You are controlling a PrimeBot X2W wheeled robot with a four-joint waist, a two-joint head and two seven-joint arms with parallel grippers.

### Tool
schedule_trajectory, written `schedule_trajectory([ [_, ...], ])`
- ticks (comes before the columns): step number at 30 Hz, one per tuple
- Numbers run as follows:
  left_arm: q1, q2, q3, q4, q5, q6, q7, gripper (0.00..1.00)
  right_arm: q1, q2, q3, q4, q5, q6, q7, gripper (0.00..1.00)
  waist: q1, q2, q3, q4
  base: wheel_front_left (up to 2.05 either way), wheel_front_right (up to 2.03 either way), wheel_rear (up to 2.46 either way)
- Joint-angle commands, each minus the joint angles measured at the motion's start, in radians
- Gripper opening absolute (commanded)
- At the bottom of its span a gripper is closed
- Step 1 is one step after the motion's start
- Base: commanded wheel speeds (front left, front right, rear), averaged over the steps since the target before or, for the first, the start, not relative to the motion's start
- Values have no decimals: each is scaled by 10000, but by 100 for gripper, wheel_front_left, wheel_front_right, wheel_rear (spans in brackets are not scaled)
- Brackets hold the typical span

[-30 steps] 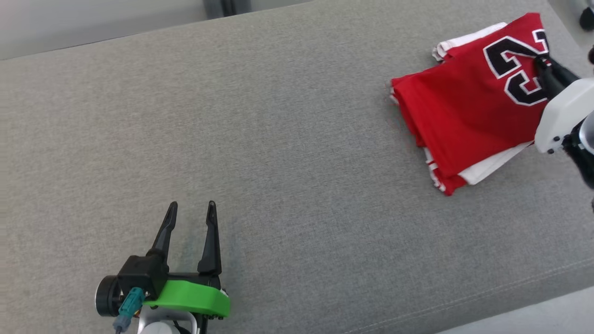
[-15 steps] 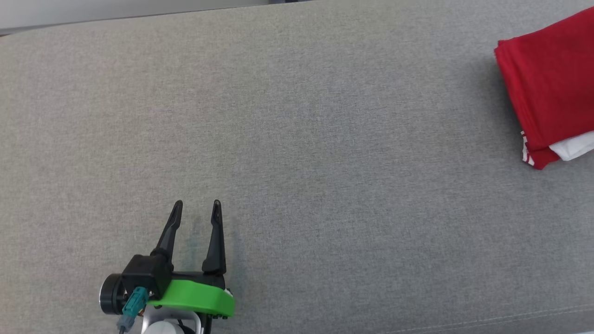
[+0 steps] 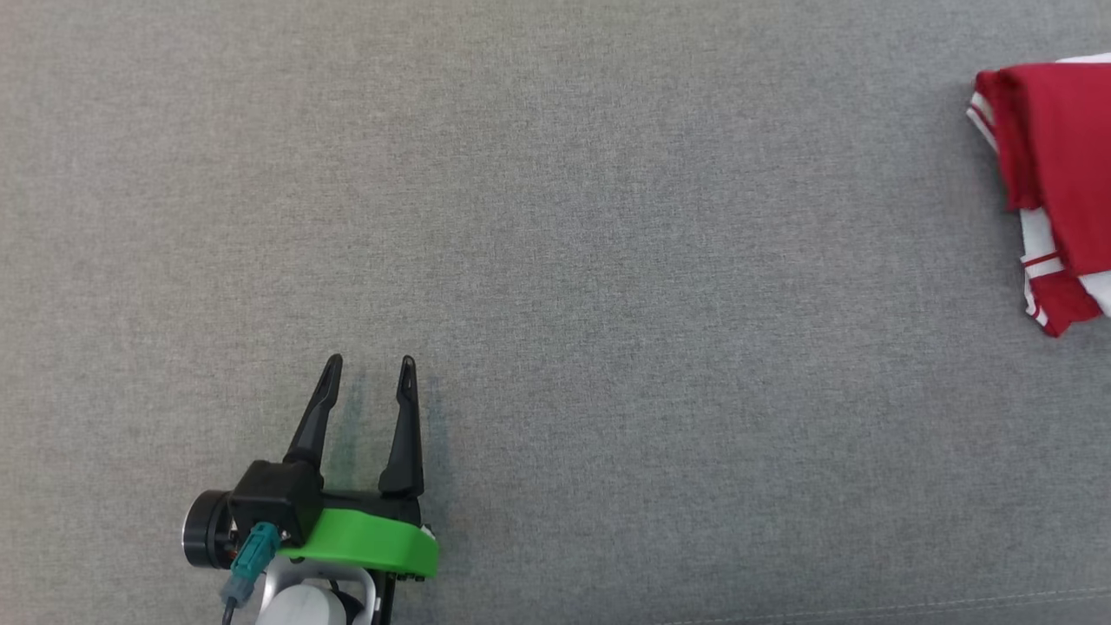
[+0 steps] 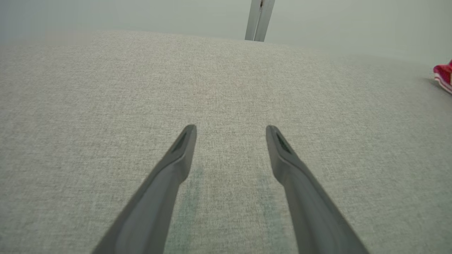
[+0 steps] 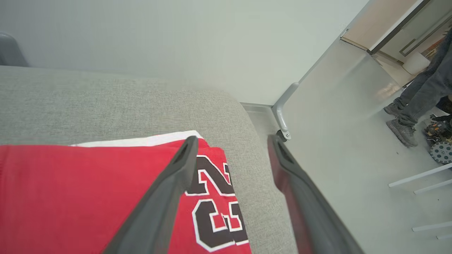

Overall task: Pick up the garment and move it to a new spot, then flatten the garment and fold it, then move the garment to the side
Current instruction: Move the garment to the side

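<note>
Standing here, the folding looks done and the jersey [image 3: 1055, 174] lies as a red bundle at the right end of the grey cushion [image 3: 555, 260], so what worries me is the last moment of letting go. The right claw [image 5: 232, 138] stands wide open over the numbered end of the jersey [image 5: 88, 194] with nothing between its fingers. One finger crosses above the red cloth and the other hangs out past the rounded corner of the cushion, above the floor [image 5: 335, 148]. I cannot tell whether the near finger is touching the fabric. If it is, pulling the arm away at a slant could snag a top layer, drag the fold open or shunt the bundle toward that corner. There is only a narrow strip of cushion between the jersey's right edge and the drop, so a small nudge could be enough to tip it over. White layers poke out from under the red along the far side and at the near left end, which suggests the stack is loose and likely to slip apart if bumped. The left claw [image 3: 369, 362] is also wide open and empty, low over bare cushion well to the left, too far off to steady anything. A person [image 5: 411, 102] stands on the floor off to the right, well clear for now, though a wide swing of the right arm that way would be unwise.
</note>
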Motion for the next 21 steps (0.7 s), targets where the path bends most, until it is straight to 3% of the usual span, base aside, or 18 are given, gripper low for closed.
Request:
schedule_trajectory([
  [1,-163,23,37,-24,76,-40,-27,100,-147,95,-123,146,-143,-20,-222,100,-1,0,96,-44,0,0,0],
  [13,-277,116,185,103,183,-59,-28,100,-591,789,316,588,-315,-21,-1623,100,-1,0,-248,-580,0,0,0],
  [21,-561,188,748,225,-89,-20,-28,100,-427,1813,1334,419,364,-20,-2587,100,-1,0,-1299,-875,0,0,0],
])
